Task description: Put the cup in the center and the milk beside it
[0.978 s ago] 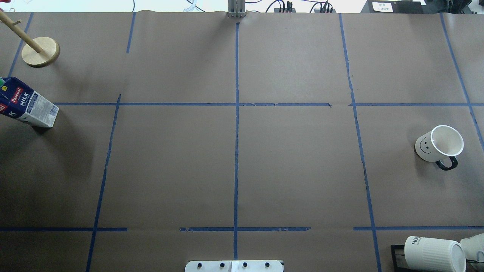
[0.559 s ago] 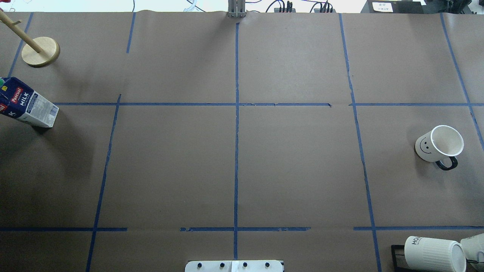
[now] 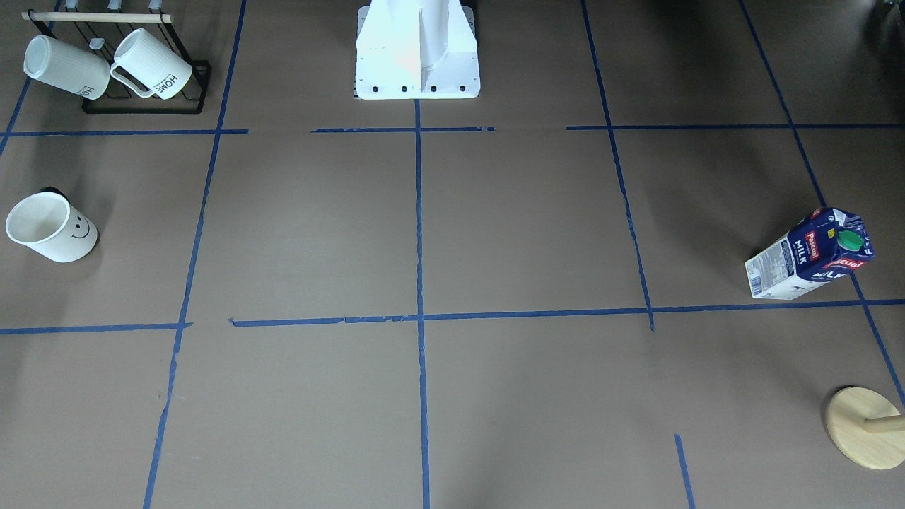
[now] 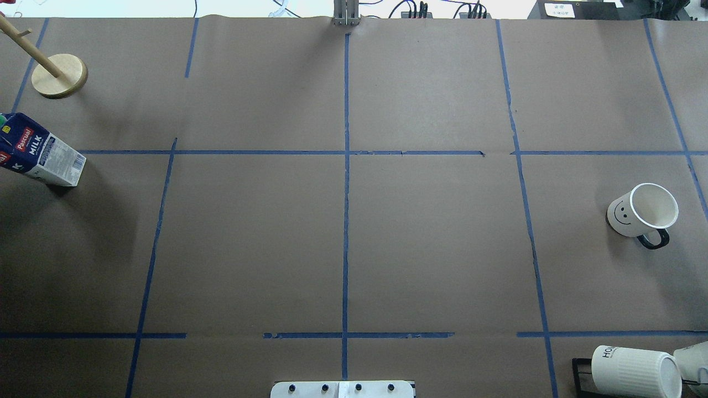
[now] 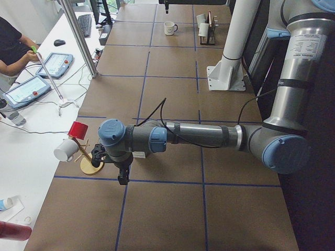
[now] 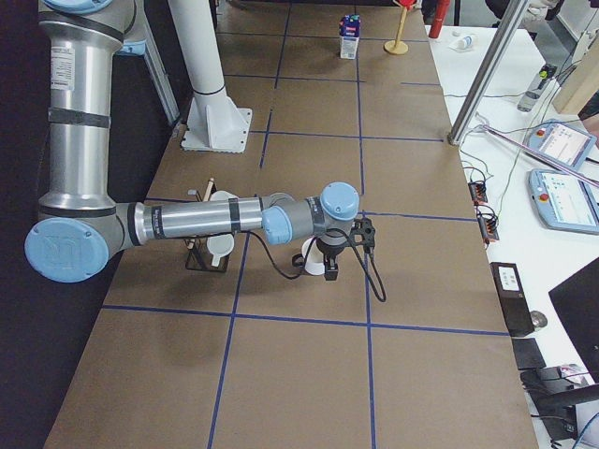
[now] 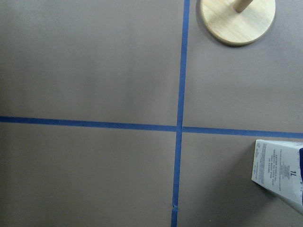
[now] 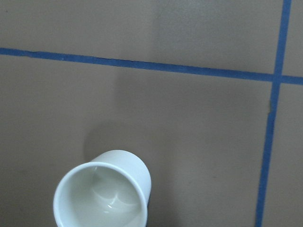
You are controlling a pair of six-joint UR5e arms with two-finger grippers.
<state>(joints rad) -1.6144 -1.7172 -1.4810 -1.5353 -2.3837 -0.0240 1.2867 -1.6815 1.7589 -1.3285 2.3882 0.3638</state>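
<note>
The white smiley cup (image 4: 641, 213) stands upright at the table's right side, also in the front view (image 3: 49, 227) and from above in the right wrist view (image 8: 102, 194). The milk carton (image 4: 41, 157) stands at the far left edge, also in the front view (image 3: 809, 256) and at the left wrist view's edge (image 7: 281, 172). The center (image 4: 345, 243) along the middle tape line is bare. My left gripper (image 5: 124, 177) hangs above the table near the milk; my right gripper (image 6: 329, 271) hangs over the cup. They show only in the side views, and both are open.
A wooden mug tree base (image 4: 59, 76) stands beyond the milk at the far left. A black rack with two ribbed HOME mugs (image 4: 636, 370) sits at the near right corner. The white robot base (image 3: 417, 53) is at the near middle edge. An operator (image 5: 13, 47) sits at a side desk.
</note>
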